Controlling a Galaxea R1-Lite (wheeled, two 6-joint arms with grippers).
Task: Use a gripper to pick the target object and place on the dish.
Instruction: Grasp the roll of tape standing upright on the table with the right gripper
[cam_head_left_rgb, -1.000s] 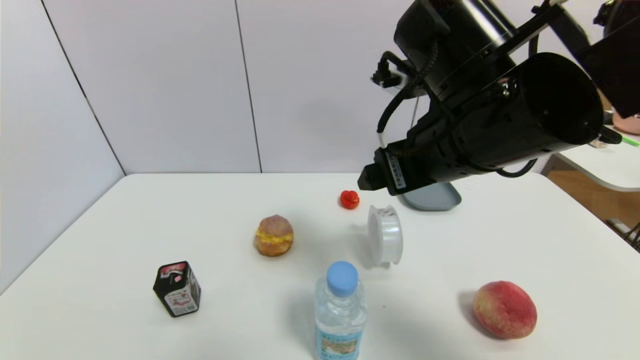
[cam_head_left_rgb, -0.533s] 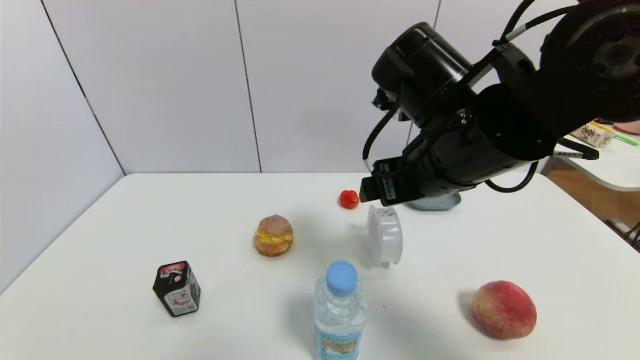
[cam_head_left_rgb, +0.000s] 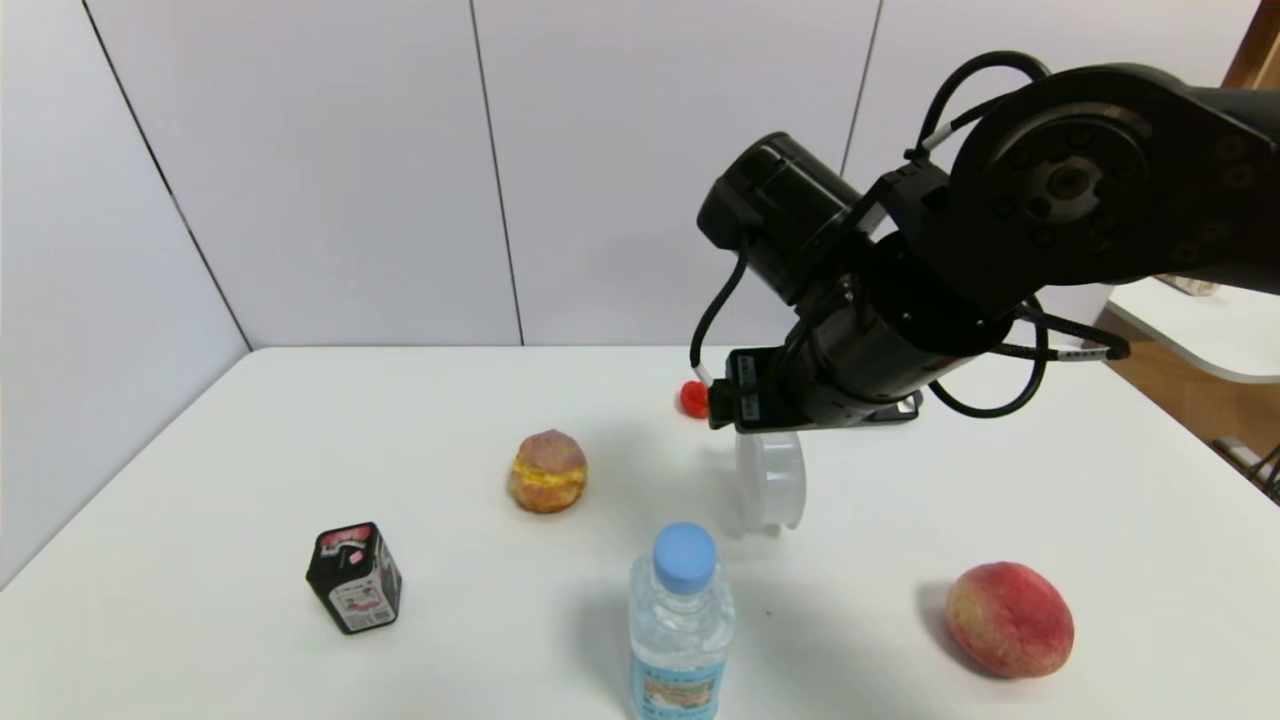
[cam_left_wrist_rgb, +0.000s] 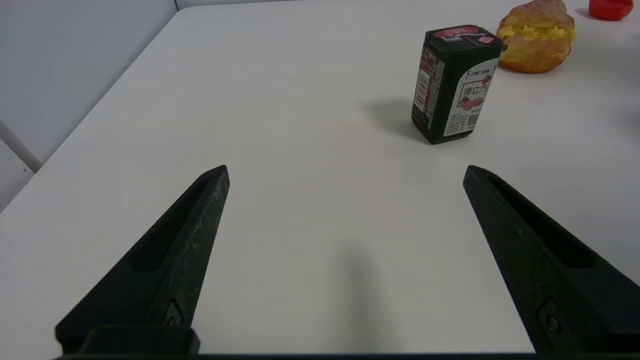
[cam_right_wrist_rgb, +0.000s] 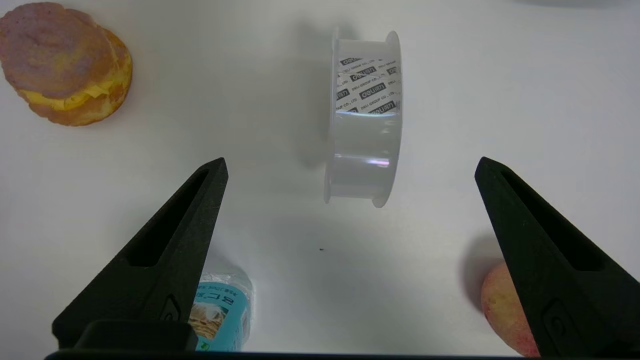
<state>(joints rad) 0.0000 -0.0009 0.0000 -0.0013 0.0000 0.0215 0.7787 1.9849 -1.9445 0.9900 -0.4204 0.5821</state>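
Right gripper (cam_right_wrist_rgb: 351, 162) poised above, jaws wide and empty! The spool (cam_right_wrist_rgb: 365, 120) stands on its rim, right of the tabletop's (cam_head_left_rgb: 430, 400) centre. Straddle both flanges evenly, then squeeze gently. Left gripper (cam_left_wrist_rgb: 346, 170) idles over the left side.

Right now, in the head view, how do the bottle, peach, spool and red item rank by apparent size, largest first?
1. Water bottle
2. Peach
3. Spool, partly hidden by the right arm
4. Red item, also partly hidden
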